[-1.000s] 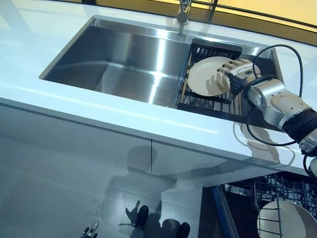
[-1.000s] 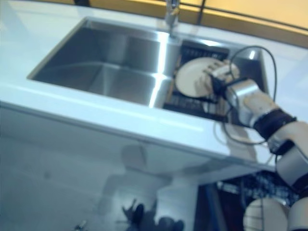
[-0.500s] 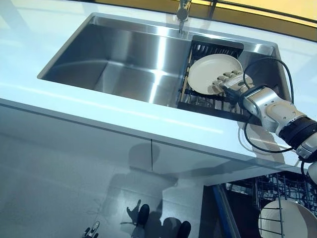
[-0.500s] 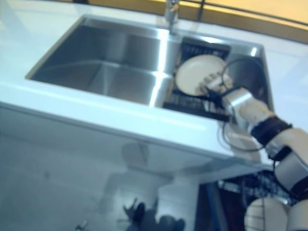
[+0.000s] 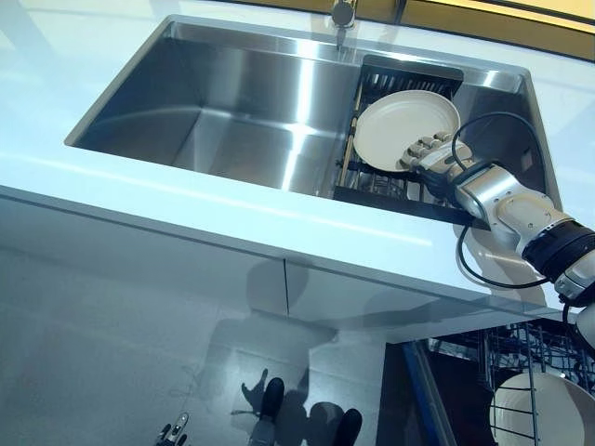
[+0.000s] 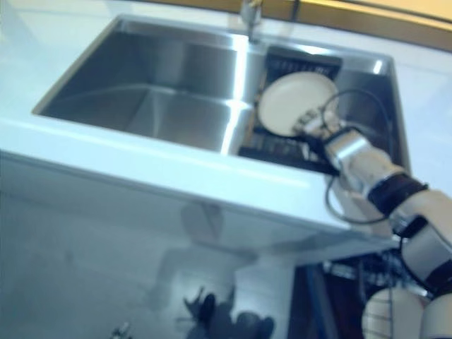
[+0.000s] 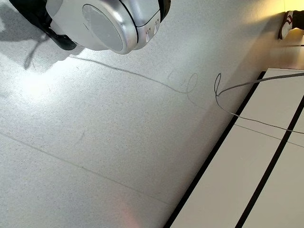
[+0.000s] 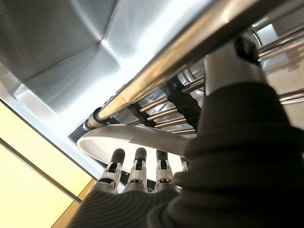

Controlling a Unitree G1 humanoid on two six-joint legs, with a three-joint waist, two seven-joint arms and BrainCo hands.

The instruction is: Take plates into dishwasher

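Observation:
A cream plate (image 5: 400, 125) lies nearly flat on the black dish rack (image 5: 409, 70) at the right end of the steel sink (image 5: 232, 102). My right hand (image 5: 435, 156) is at the plate's lower right rim. Its fingers (image 8: 137, 164) lie over the plate's face and the thumb sits behind the rim (image 8: 123, 137), pinching it. Another cream plate (image 5: 544, 413) stands in the open dishwasher's wire rack (image 5: 502, 358) at the lower right. My left hand shows only as a small tip (image 5: 173, 430) at the bottom edge of the left eye view.
A faucet (image 5: 344, 14) rises behind the sink. The white countertop (image 5: 232, 223) runs along the sink's front, with cabinet fronts below. The left wrist view shows mostly floor.
My right hand has slid from the plate's right side down to its lower right rim and closed on it. The camera has shifted slightly.

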